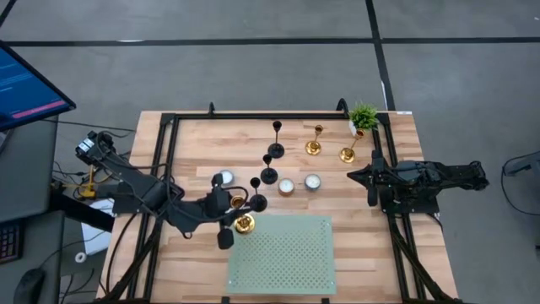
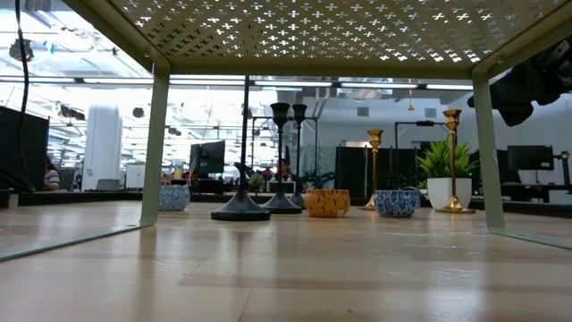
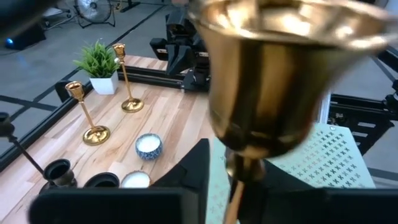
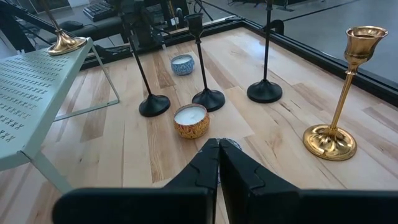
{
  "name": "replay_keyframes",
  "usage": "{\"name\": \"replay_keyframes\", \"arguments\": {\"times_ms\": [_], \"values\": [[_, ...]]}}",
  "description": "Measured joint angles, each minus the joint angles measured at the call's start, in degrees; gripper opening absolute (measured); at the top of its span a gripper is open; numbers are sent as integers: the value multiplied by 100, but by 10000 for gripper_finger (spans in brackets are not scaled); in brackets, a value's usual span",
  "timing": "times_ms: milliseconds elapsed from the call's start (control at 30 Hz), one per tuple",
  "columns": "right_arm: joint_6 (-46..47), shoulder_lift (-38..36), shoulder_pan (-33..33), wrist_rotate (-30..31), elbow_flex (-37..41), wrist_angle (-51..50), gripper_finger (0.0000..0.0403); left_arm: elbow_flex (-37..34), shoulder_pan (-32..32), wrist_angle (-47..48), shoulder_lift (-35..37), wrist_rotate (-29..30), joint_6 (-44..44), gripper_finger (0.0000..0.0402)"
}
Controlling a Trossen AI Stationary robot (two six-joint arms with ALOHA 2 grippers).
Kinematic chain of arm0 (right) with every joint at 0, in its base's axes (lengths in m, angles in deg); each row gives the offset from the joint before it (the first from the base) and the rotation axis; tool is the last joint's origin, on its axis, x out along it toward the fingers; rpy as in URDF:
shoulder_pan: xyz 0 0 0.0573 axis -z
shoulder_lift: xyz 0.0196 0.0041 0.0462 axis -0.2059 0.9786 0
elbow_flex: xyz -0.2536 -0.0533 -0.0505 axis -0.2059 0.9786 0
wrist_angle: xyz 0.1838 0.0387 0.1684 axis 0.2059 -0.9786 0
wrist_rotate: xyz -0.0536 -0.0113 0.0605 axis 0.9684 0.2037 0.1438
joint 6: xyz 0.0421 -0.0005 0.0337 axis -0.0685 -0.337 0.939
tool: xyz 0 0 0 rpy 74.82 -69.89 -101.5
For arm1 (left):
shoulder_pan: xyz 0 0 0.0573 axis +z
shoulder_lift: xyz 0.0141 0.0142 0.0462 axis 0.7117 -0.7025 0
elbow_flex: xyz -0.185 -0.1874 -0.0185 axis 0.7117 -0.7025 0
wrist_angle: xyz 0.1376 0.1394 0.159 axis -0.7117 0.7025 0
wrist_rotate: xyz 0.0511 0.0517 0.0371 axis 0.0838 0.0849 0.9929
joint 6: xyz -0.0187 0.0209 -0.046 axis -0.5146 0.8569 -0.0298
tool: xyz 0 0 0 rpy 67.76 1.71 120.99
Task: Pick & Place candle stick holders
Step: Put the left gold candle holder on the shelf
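Note:
One gold candle stick holder stands upright with its base on the far left corner of a pale green perforated shelf. My left gripper is at its stem, just under the cup, with its fingers slightly apart. Two more gold holders and three black ones stand on their bases on the wooden table. My right gripper waits shut above the table's right side, touching nothing. My left gripper has the gold holder's stem, just below the cup, between its fingers, which come in about level from the table's left. A strip of shelf shows between the stem and one finger. Whether the other finger touches the stem I cannot tell.
Three small candle bowls sit among the holders at mid-table. A green potted plant stands at the far right corner. A black frame borders the table, and the shelf stands on thin legs by the near edge.

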Motion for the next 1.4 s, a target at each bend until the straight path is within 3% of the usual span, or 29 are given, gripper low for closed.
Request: {"name": "replay_keyframes", "arguments": {"times_ms": [400, 700, 1167, 1400], "values": [[0, 0, 0, 0, 0, -1, 6, 0, -2, -31, 17, 5, 7, 179], [0, 1, -2, 0, 0, 0, 6, 0, -2, -63, 270, 5, -144, 238], [0, 2, 0, 0, 0, 0, 6, 0, -103, -78, 774, -382, -277, 255], [0, 1, -1, -1, 0, 0, 6, 0, -103, 224, 767, -1097, -897, 255]]}}
